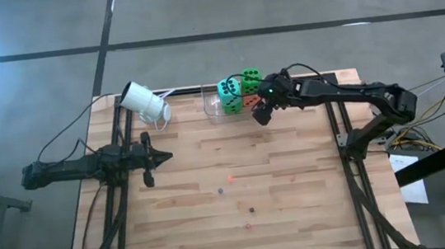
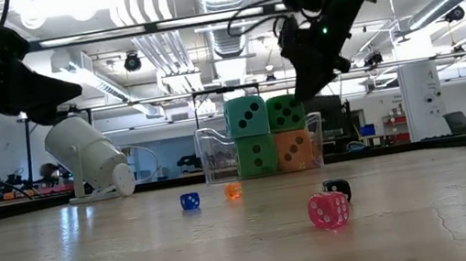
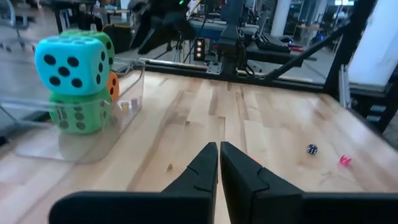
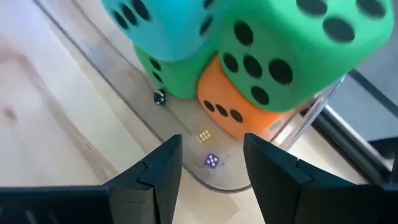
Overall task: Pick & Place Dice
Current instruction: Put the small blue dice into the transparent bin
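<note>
Four big soft dice sit stacked two high in a clear tray (image 1: 215, 113) at the table's far edge: teal (image 4: 165, 25) on green (image 4: 169, 71), green (image 4: 298, 37) on orange (image 4: 245, 106). Tiny dice, yellow (image 4: 204, 136), purple (image 4: 212, 160) and black (image 4: 160, 97), lie on the tray's floor. More tiny dice lie on the table: pink (image 2: 329, 210), black (image 2: 336, 189), blue (image 2: 190, 201), orange (image 2: 233, 191). My right gripper (image 4: 211, 168) hangs open above the tray's near right corner, slanting down, with nothing between its fingers. My left gripper (image 3: 219, 168) rests shut at the table's left.
A white cylindrical device stands tilted at the far left, with a cable running off the table. Dark frame rails (image 1: 351, 169) run along the table's left and right sides. Bare wood lies between the tray and the tiny dice.
</note>
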